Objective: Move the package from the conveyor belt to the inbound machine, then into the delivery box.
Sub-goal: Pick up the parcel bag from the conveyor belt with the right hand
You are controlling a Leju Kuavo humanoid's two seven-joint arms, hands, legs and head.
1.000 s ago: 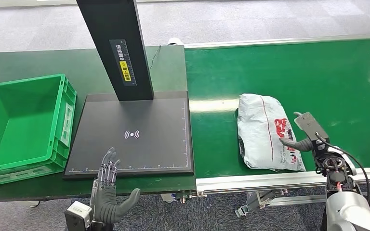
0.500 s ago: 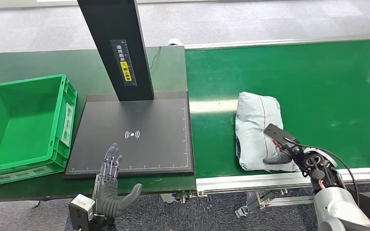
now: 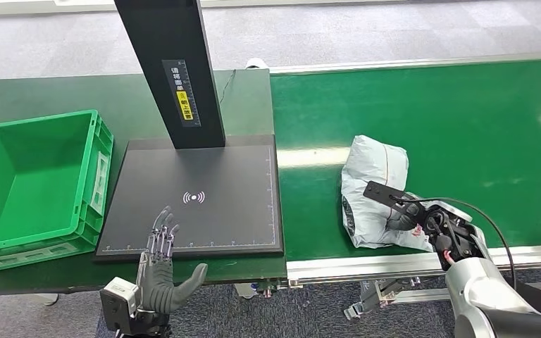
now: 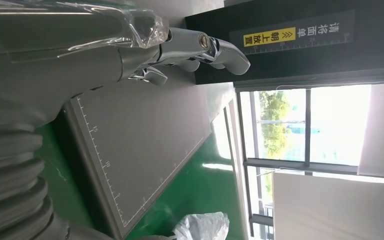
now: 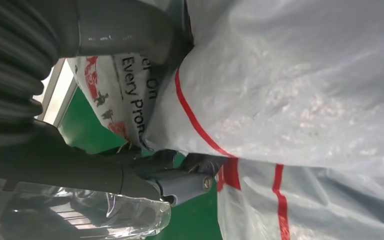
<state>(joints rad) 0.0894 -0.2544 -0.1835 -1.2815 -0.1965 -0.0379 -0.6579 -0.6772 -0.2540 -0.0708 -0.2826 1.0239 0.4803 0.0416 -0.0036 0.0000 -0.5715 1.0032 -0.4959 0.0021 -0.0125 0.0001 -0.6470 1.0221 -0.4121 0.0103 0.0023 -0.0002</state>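
Note:
The package (image 3: pixel 375 182), a crumpled white plastic mailer with red print, lies on the green conveyor belt (image 3: pixel 465 120) near its front edge. My right hand (image 3: pixel 423 222) grips its near end. In the right wrist view the thumb (image 5: pixel 130 35) presses into the bag (image 5: pixel 305 90) and the fingers (image 5: pixel 180 182) curl under its edge. My left hand (image 3: pixel 160 271) hangs open, fingers spread, at the front edge of the black inbound machine plate (image 3: pixel 197 218). The green delivery box (image 3: pixel 102 176) stands left of the plate, with nothing inside.
The machine's black post (image 3: pixel 172 70) with a yellow label rises from the back of the plate. A silver rail (image 3: pixel 394 264) runs along the belt's front edge. The left wrist view shows the plate (image 4: pixel 140 150) and a corner of the package (image 4: pixel 202 227).
My right hand has moved left onto the package and closed on its near end. The bag has bunched up and shifted slightly left. The left hand stays put.

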